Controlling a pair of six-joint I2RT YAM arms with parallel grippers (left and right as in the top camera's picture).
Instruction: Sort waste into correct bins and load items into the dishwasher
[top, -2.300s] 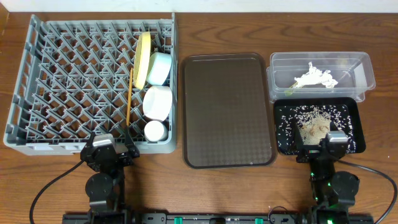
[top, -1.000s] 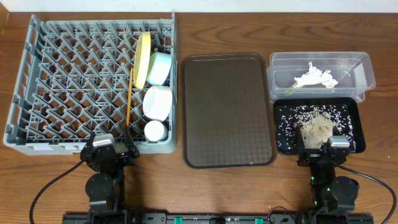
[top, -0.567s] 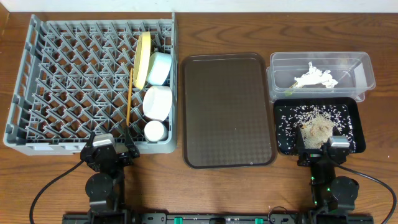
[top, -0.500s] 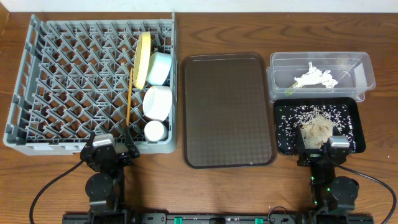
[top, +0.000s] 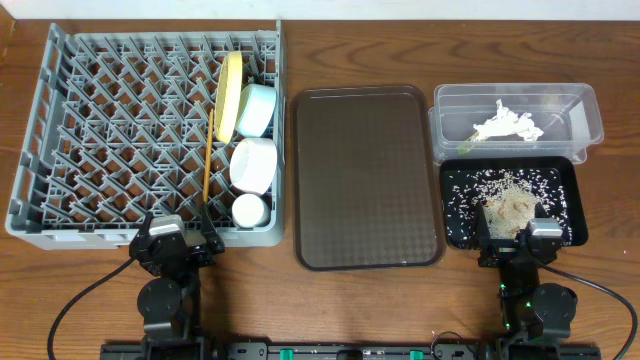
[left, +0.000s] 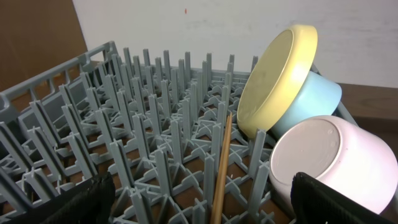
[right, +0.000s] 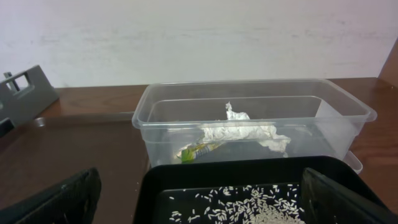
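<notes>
The grey dish rack (top: 110, 130) holds the yellow plate (top: 230, 92) on edge, the light blue bowl (top: 257, 110), the white bowl (top: 254, 164), the small white cup (top: 248, 210) and the wooden chopsticks (top: 208, 160). In the left wrist view the plate (left: 273, 78), blue bowl (left: 320, 99), white bowl (left: 323, 158) and chopsticks (left: 221, 168) show close up. The clear tub (top: 515, 122) holds the white napkin (top: 508, 127) and green-yellow wrapper (right: 199, 150). The black tray (top: 510, 203) holds rice scraps (top: 505, 205). My left gripper (top: 172, 243) and right gripper (top: 528, 238) are both open and empty at the table's front edge.
The dark brown serving tray (top: 366, 175) lies between the rack and the two bins, with nothing on it. A wall stands behind the table. Cables run from both grippers out to the sides.
The right gripper has barely moved. The left arm has not moved.
</notes>
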